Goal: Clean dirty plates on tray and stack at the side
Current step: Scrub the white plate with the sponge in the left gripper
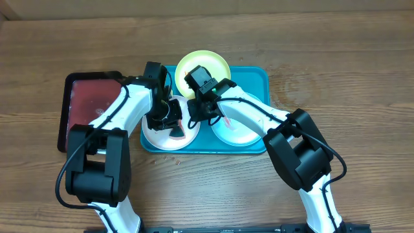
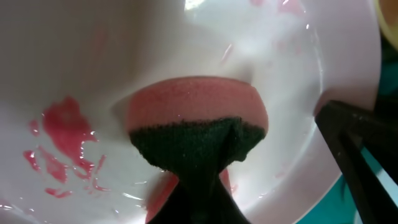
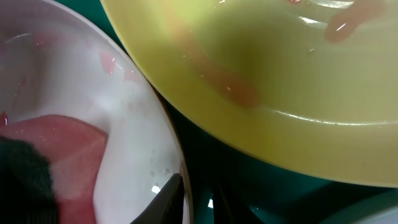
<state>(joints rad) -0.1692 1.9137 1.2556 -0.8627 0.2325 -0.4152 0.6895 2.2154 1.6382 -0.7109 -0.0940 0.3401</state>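
The white plate (image 1: 158, 137) lies at the front left of the turquoise tray (image 1: 255, 77). It carries red smears (image 2: 62, 124). My left gripper (image 1: 173, 120) is shut on a pink sponge with a dark scouring pad (image 2: 199, 106) and presses it on the white plate (image 2: 124, 50). My right gripper (image 1: 194, 120) is partly open at the white plate's rim (image 3: 137, 124), one finger inside and one outside. The yellow-green plate (image 1: 207, 61) lies at the tray's back, with orange smears (image 3: 236, 87). The pale mint plate (image 1: 236, 133) lies at the front right, partly under my right arm.
A smaller dark red, black-rimmed tray (image 1: 90, 97) lies left of the turquoise tray, under my left arm. Bare wooden table (image 1: 362, 77) surrounds both trays.
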